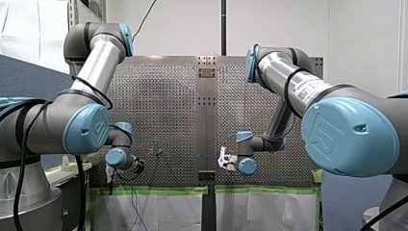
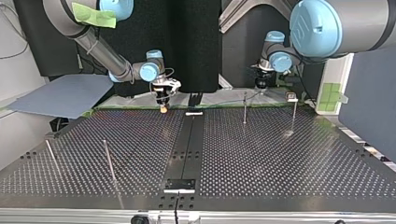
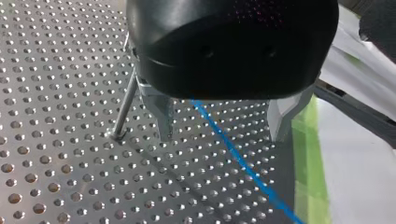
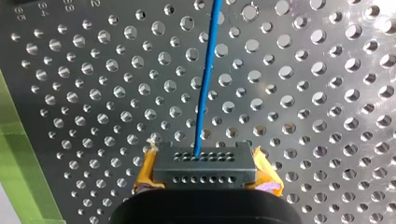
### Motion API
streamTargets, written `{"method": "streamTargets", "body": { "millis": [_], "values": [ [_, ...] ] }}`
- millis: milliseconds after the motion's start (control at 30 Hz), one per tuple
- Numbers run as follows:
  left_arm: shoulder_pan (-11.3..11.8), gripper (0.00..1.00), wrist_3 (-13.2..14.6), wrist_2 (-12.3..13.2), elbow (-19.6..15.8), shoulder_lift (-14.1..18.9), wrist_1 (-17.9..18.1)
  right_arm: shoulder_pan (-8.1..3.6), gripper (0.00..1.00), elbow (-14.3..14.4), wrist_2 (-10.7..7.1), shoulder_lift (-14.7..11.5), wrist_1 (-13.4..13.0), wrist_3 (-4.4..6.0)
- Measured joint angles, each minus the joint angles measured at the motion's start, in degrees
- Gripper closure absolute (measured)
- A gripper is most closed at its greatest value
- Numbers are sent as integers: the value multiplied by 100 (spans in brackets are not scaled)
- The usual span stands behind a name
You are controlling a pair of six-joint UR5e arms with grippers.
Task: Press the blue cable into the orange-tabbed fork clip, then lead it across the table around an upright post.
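1. My right gripper [image 4: 204, 158] holds a grey block, with the blue cable [image 4: 205, 84] running out of it, between yellow-padded fingers. From there the cable runs away over the perforated table [image 4: 327, 116], lying low and fairly straight.
2. My left gripper [image 3: 222, 123] stands wide, its metal fingers [image 3: 161, 116] straddling the cable. An upright post [image 3: 123, 109] is just beside one finger.
3. The likely next move is to close my left gripper with the cable centred, with only a gentle pull from my right.
4. I cannot pick out the orange-tabbed fork clip.
5. Writing: a UR mark shows on the blue joint cap [image 1: 91, 127]. The white label [image 1: 308, 89] on my right arm is unreadable, and the numerals [image 4: 28, 5] at the table's edge are small but readable.
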Motion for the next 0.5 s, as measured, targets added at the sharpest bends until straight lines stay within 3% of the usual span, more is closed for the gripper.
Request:
{"method": "streamTargets", "body": {
  "millis": [267,500],
  "values": [
    [-42,0,224,46,-407,97,368,-3,100,-1,-6,1,1,-6],
    [-116,0,276,65,-676,487,480,-5,100,-1,-6,1,-3,-17]
  ]
}}
